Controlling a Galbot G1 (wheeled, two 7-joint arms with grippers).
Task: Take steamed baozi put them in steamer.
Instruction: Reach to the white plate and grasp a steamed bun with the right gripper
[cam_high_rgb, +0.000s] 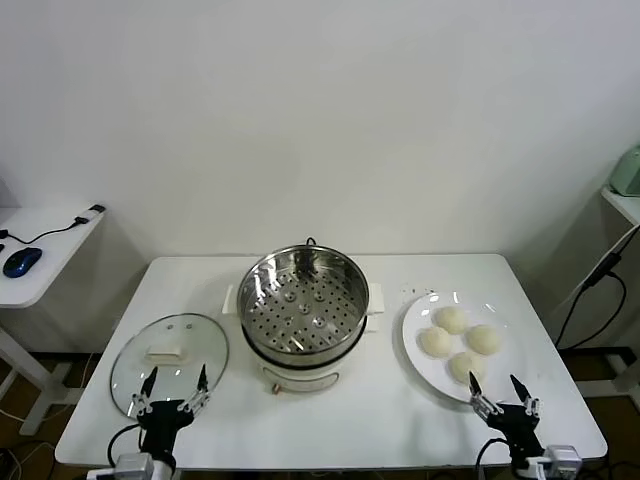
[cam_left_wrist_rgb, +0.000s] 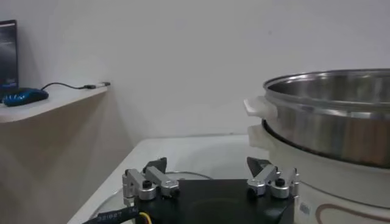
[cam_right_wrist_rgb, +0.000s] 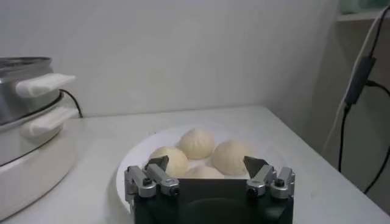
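Note:
Several cream-white baozi (cam_high_rgb: 459, 343) lie together on a white plate (cam_high_rgb: 415, 325) at the table's right; they also show in the right wrist view (cam_right_wrist_rgb: 196, 143). The shiny steamer (cam_high_rgb: 303, 300) stands mid-table, its perforated tray bare; its wall shows in the left wrist view (cam_left_wrist_rgb: 332, 119). My right gripper (cam_high_rgb: 499, 393) is open and empty at the front edge, just in front of the plate, in line with the baozi (cam_right_wrist_rgb: 206, 167). My left gripper (cam_high_rgb: 175, 385) is open and empty at the front left, over the near rim of the glass lid (cam_high_rgb: 170, 360).
The glass lid with a white handle lies flat left of the steamer. A side desk (cam_high_rgb: 40, 250) with a blue mouse and cable stands at far left. A shelf (cam_high_rgb: 625, 200) and hanging cables are at far right. A wall closes the back.

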